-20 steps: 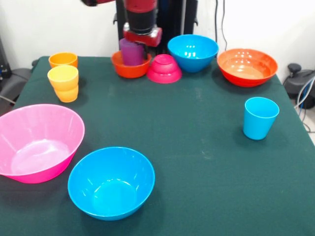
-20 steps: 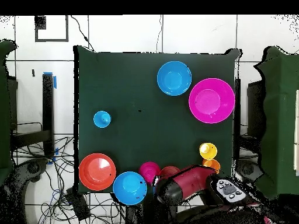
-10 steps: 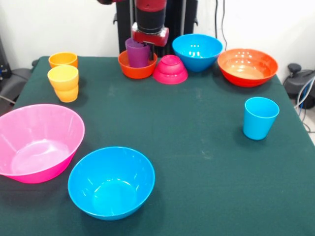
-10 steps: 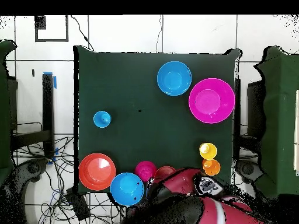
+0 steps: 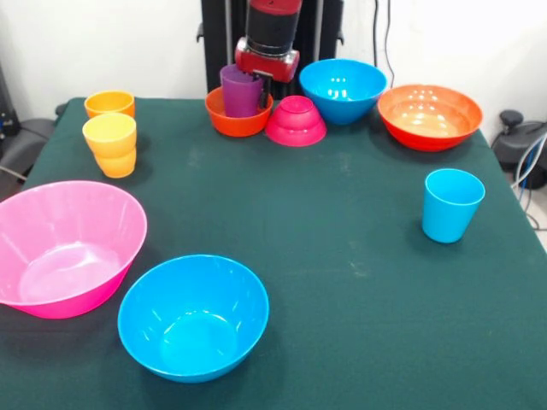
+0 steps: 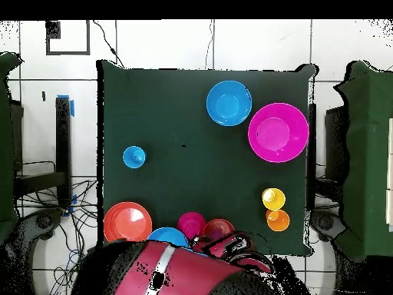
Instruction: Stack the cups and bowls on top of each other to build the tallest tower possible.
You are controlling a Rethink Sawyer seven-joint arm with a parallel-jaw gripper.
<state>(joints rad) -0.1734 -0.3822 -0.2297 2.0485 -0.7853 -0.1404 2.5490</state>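
I am hanging my pincer [image 5: 261,83] at the twelve o'clock edge of the table [image 5: 342,213], right at the rim of the purple cup [image 5: 239,90], which is standing upright inside the small orange-red bowl [image 5: 237,119]. One dark finger is showing against the cup's right side, but I cannot tell whether I am gripping the rim or standing closed beside it. The cup in the bowl is making the only two-piece stack of bowl and cup so far, so I judge the tower as barely begun. Touching that bowl at its three o'clock, the magenta bowl [image 5: 296,120] is lying upside down, which would give a cup a flat seat. Farther toward one o'clock a blue bowl [image 5: 342,90] and the wide orange bowl [image 5: 429,115] are sitting open side up. At ten o'clock the yellow-orange cup [image 5: 109,143] seems to be nesting in another cup of the same colour, with the orange cup [image 5: 109,103] just behind it. The light blue cup [image 5: 451,204] is standing alone at three o'clock, well apart from everything. At eight o'clock the large pink bowl [image 5: 64,248] is sitting flat, open side up, with the second blue bowl [image 5: 193,316] near it at six o'clock; being the widest, the pink bowl looks like the best base to me. From overhead my arm [image 6: 165,269] is covering the purple cup.
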